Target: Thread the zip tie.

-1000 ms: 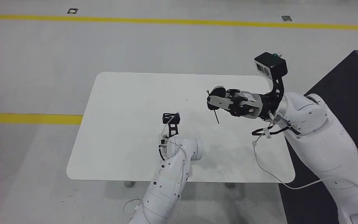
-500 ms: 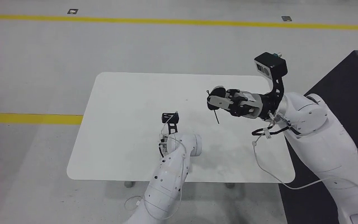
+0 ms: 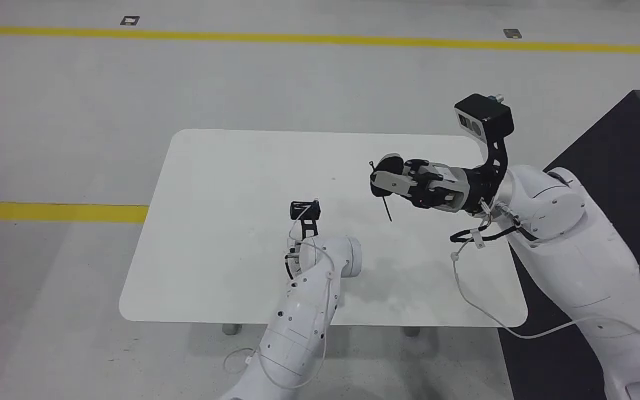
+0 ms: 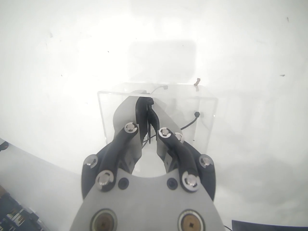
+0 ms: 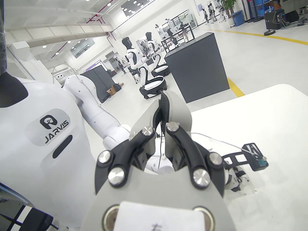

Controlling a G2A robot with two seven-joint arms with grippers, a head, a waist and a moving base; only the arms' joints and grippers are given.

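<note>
My right gripper is raised over the table's right half, shut on a black zip tie whose thin tail hangs down. In the right wrist view the strap runs between the closed fingers. My left gripper points down into a small clear box near the table's front middle. It is shut on another black zip tie. A loose zip tie lies in the box beside it. In the top view the left wrist covers the box.
The white table is bare on its left and far parts. A dark cabinet stands off the table's right edge. Yellow floor lines run beyond and to the left of the table.
The left arm has shifted slightly over the box. The right arm and its zip tie have stayed still.
</note>
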